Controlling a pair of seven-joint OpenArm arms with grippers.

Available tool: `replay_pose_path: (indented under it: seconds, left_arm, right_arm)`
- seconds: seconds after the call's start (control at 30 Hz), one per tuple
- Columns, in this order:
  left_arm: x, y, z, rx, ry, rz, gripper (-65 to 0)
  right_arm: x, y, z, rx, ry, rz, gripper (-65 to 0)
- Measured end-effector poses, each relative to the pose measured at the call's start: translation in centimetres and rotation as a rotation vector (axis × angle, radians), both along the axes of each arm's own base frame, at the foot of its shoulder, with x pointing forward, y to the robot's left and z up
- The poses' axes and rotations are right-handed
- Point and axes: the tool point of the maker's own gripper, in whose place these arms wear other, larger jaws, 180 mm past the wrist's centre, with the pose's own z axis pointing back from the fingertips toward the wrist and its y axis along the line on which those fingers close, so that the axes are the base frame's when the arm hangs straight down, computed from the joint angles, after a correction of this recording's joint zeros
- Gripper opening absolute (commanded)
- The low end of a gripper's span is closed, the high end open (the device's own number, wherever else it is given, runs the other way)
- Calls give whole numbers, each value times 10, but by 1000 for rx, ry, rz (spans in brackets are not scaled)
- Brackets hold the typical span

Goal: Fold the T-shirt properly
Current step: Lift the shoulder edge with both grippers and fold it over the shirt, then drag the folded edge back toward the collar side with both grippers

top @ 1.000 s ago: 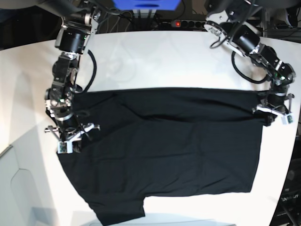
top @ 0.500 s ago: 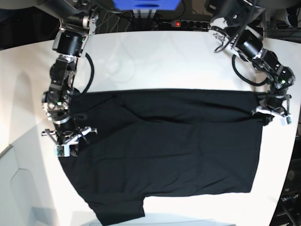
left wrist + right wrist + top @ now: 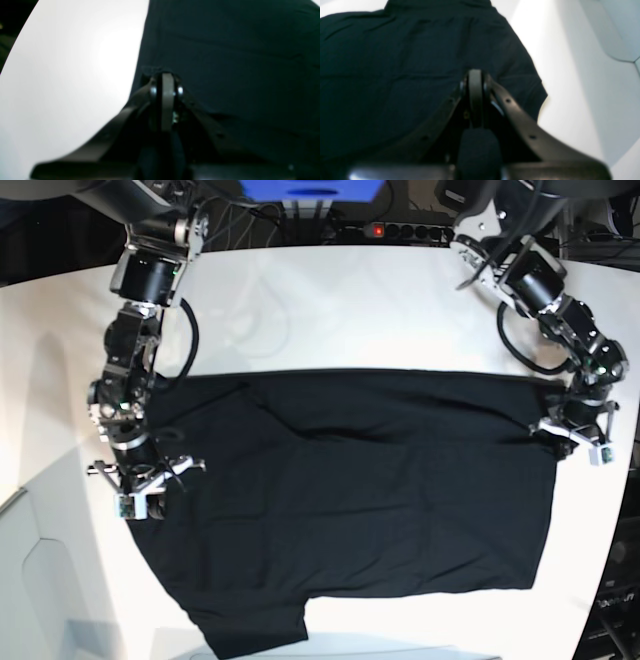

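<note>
- The right tool [image 3: 140,498] is seen near the counter's [image 3: 330,310] left edge, jaws pressed together on the black T-shirt's [image 3: 360,500] left margin, by a sleeve.
- The T-shirt is spread flat, plain side up, across the counter's middle, from the left edge to the right edge, its upper part doubled along a straight fold line.
- The left tool [image 3: 578,442] is seen near the counter's right edge, jaws clamped on the T-shirt's right margin at the fold.
</note>
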Motion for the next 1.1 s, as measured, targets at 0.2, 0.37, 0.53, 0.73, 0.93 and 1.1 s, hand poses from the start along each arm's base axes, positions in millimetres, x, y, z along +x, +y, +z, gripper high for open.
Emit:
replay_pose_path:
  seconds: [0.2, 0.37, 0.53, 0.73, 0.93, 1.1]
  left_arm:
    - [-8, 6, -28, -53, 69, -2, -648]
    - [-12, 10, -34, -61, 91, 3, -469]
    - [-10, 9, -33, -64, 83, 3, -140]
    - [-11, 15, -7, 8, 27, 10, 0]
    - [-49, 6, -16, 44, 62, 8, 0]
    - [-78, 8, -28, -53, 30, 54, 0]
  right_arm:
    - [0, 0, 0, 0, 1, 0, -650]
    - [-1, 0, -1, 0, 5, 0, -650]
    - [-5, 0, -7, 0, 19, 0, -650]
    - [-12, -1, -15, -4, 39, 1, -650]
    - [-23, -11, -2, -47, 7, -8, -650]
    - [-38, -12, 3, -67, -6, -9, -650]
